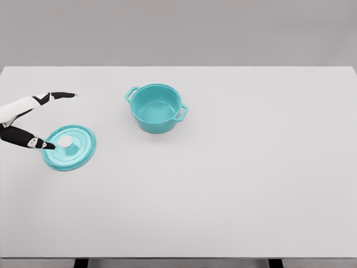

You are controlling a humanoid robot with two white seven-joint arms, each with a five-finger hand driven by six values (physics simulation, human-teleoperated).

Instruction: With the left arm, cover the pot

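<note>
You had the left hand [34,120] coming in from the left edge of the head view, fingers spread wide and holding nothing. One dark-tipped finger [62,95] pointed out toward the pot side, well above the lid; another finger [43,144] reached down onto the lid's left part, its tip just beside the knob. I couldn't tell whether that tip actually touched the lid.

The round teal lid with raised rings [70,147] lay flat on the pale grey desk [223,184], knob side up. Its small white round knob [65,142] sat at the centre, uncovered.

The teal two-handled cooking pot [157,108] stood upright on the desk, to the right of the lid and further back, well apart from it. The pot was open on top, inside visible and bare. One loop handle [131,93] faced back-left, toward the lid side; the other handle [181,113] faced front-right, away from the lid.

The pot was not covered. The lid was not lifted: it lay fully on the desk with its rim down.
</note>
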